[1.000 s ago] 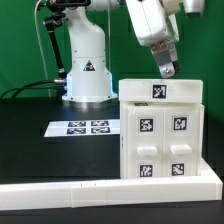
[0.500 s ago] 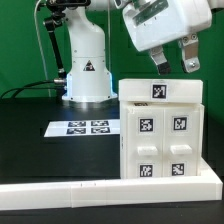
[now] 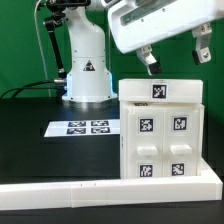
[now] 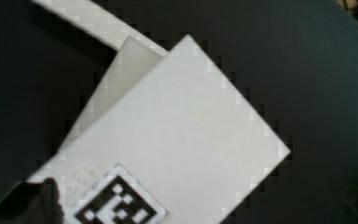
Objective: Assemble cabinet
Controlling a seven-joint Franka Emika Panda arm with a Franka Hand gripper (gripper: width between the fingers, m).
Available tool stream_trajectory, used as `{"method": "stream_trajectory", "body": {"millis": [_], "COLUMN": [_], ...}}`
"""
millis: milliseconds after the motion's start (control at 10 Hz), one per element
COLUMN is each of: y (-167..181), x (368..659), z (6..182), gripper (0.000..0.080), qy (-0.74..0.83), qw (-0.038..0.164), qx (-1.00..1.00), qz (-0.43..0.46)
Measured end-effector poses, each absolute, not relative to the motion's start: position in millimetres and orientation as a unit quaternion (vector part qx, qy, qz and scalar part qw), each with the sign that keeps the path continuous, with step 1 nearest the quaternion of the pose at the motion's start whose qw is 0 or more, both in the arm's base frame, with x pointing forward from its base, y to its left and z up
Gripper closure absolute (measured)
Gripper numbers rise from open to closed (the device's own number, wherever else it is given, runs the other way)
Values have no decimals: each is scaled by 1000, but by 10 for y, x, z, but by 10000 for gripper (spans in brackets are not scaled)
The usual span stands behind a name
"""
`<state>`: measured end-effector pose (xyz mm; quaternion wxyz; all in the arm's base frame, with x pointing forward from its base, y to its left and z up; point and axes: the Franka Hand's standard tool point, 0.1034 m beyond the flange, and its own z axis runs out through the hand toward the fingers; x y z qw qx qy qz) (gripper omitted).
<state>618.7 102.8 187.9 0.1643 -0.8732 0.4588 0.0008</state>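
1. Cabinet stands at the exterior view's right, on the black table.
2. Gripper hovers above it, jaws wide, holding nothing.
3. My call: clear straight upward, never nudging its top.

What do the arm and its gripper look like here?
The arm is glossy white with rounded segments. It has a black triangular marking low on its base, and black cables run beside it. The gripper has a boxy white body and two white fingers with small dark tips.

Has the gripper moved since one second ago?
Yes. The gripper has turned above the cabinet, and now hangs open above it.
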Motion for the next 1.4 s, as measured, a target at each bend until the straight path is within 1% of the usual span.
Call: {"method": "stream_trajectory", "body": {"millis": [100, 300, 500, 800, 900, 1000, 1100, 1200, 1400], "y": [1029, 1027, 1054, 1032, 1026, 1032, 1041, 1036, 1035], "x": [6223, 6255, 6243, 6245, 6243, 6236, 6229, 6224, 6202], "z": [1919, 1956, 1955, 1949, 1947, 1941, 1935, 1928, 1898], "gripper": [3, 3, 3, 3, 3, 3, 3, 3, 3], "qy": [423, 284, 194, 105, 35, -61, -123, -177, -272], "qw": [163, 145, 133, 128, 118, 96, 82, 69, 53], "qx": [-892, -947, -971, -984, -990, -991, -986, -978, -957], "qz": [-10, -36, -46, -58, -67, -75, -78, -80, -80]}}
